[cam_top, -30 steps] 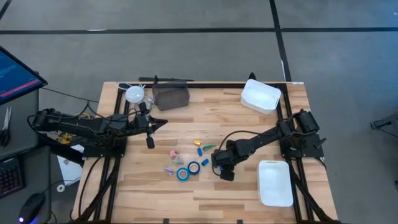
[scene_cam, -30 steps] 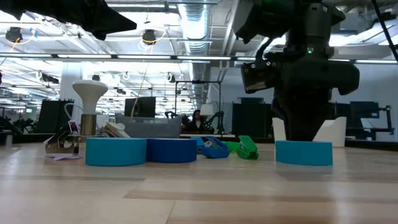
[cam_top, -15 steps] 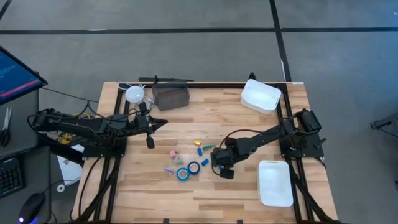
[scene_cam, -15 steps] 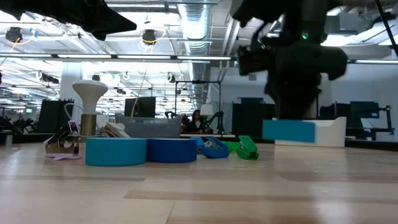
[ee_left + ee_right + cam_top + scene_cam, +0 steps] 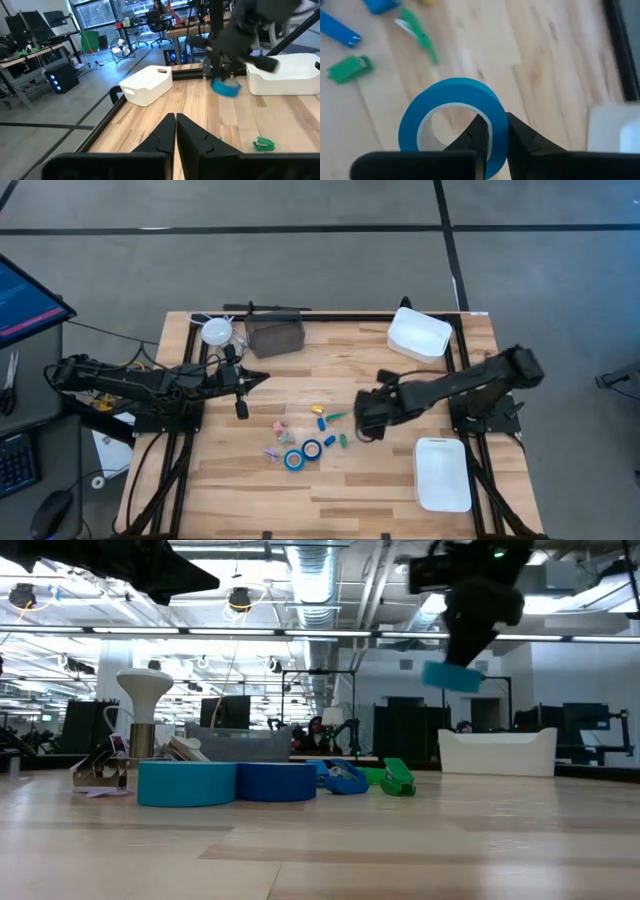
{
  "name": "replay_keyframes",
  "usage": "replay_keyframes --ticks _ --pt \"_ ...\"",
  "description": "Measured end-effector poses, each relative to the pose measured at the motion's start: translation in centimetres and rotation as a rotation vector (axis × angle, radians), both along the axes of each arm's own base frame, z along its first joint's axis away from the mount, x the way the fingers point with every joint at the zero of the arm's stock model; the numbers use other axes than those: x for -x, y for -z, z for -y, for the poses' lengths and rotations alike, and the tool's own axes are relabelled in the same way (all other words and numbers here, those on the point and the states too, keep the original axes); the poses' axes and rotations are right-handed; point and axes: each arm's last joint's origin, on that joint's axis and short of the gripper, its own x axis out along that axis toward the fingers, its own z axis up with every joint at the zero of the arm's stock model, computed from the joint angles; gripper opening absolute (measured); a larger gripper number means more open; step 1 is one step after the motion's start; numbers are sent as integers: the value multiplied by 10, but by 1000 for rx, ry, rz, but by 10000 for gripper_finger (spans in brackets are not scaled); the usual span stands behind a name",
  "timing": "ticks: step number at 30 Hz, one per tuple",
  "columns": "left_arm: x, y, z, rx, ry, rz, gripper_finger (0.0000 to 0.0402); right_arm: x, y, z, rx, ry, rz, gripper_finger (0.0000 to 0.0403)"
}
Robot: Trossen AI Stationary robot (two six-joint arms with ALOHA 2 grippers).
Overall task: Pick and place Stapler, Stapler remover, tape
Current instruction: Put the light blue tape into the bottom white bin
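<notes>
1. Tape roll point(image 5: 451, 120), bright blue with a white inner core, is pinched through its wall by the right pincer point(image 5: 492, 131): one dark finger sits inside the ring, the other outside, closed tight on the band.
2. In the low view the held roll point(image 5: 452, 677) hangs tilted, well above the light wooden table point(image 5: 320, 840), under the right pincer point(image 5: 470, 652).
3. From above, the right pincer point(image 5: 372, 418) is over the middle of the table, between the scatter of small items and the two white bins.
4. Two more blue tape rolls lie flat on the table just beside each other: a lighter blue one point(image 5: 187, 783) and a darker blue one point(image 5: 276, 781).
5. Near them lie a green oblong clip-like item point(image 5: 398, 778) and a blue one point(image 5: 345, 778).
6. One white rectangular bin point(image 5: 419, 335) stands near the far edge of the table; another white bin point(image 5: 442, 473) lies by the near right edge.
7. Left pincer point(image 5: 242, 380) hovers over the left part of the table, its dark fingers point(image 5: 165, 134) pressed together, holding nothing.
8. A grey box point(image 5: 274, 335) and a white round lamp-like object point(image 5: 216, 332) stand at the far left of the table.
</notes>
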Motion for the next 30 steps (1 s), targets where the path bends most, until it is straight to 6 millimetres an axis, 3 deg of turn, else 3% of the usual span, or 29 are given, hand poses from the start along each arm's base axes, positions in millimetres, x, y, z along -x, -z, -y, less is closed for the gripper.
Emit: replay_keyframes --ticks 5,14,21,30 --pt "0 1 0 -1 0 -7 8 45 -14 -2 -96 122 84 27" --pt "0 1 0 -1 0 -7 8 108 -30 -34 -376 343 -54 27" --pt "0 1 0 -1 0 -7 8 135 -24 -75 -454 469 -115 27" --pt "0 1 0 -1 0 -7 8 154 6 -125 -422 637 -196 27"
